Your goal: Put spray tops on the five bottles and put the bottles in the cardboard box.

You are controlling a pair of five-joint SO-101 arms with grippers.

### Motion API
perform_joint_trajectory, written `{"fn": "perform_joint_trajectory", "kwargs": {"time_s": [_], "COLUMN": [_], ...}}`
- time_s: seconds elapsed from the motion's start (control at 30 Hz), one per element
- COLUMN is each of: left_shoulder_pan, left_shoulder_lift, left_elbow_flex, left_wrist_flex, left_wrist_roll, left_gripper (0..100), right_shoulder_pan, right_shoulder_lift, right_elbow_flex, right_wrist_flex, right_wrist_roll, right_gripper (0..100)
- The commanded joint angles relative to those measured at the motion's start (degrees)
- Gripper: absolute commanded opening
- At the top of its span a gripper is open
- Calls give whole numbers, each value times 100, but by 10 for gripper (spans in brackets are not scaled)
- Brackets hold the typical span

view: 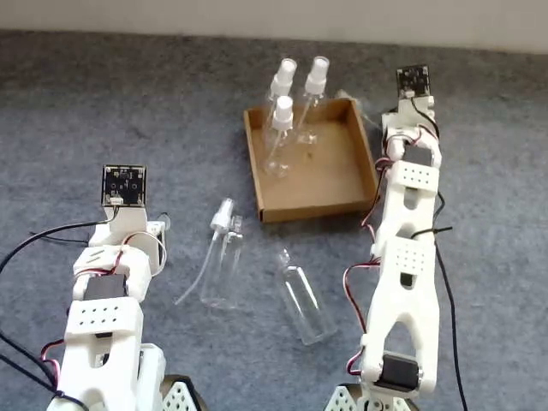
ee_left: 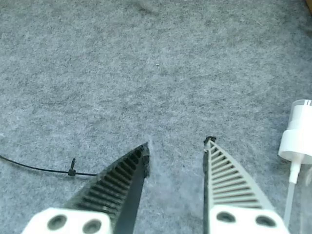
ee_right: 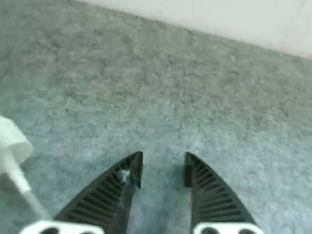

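High view: 3 capped bottles stand in the cardboard box; 2 open bottles lie on the carpet, 1 beside a loose spray top. Both the left gripper and right gripper hang open, empty. Likely best: pinch the top's white head, tube free.

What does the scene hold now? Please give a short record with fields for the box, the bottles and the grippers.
cardboard box: open, on the grey carpet
three topped bottles: standing in the box
bare bottle: on the carpet, no top
second bottle: on the carpet, no top
loose spray top: beside the second bottle
left gripper: open, holds nothing
right gripper: open, holds nothing
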Motion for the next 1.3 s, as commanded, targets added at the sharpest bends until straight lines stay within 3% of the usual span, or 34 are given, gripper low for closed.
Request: {"fn": "perform_joint_trajectory", "kwargs": {"time_s": [0.0,0.3,0.77,0.97,1.27], "left_shoulder_pan": [92,92,92,92,92], "left_shoulder_lift": [-13,-13,-13,-13,-48], "left_elbow_flex": [-13,-13,22,242,295], "left_wrist_flex": [-114,-105,-105,-536,-633], "left_wrist_roll": [44,44,44,44,44], "left_gripper": [174,174,174,175,175], "right_shoulder_pan": [-110,-338,-690,-497,-725], "right_shoulder_lift": [-312,-1569,-1921,-2079,-1938], "right_elbow_flex": [-286,-286,-277,-286,-277], "right_wrist_flex": [435,1736,1895,3635,3530], "right_wrist_roll": [-35,-53,-53,-53,-9], "right_gripper": [152,152,152,152,152]}}
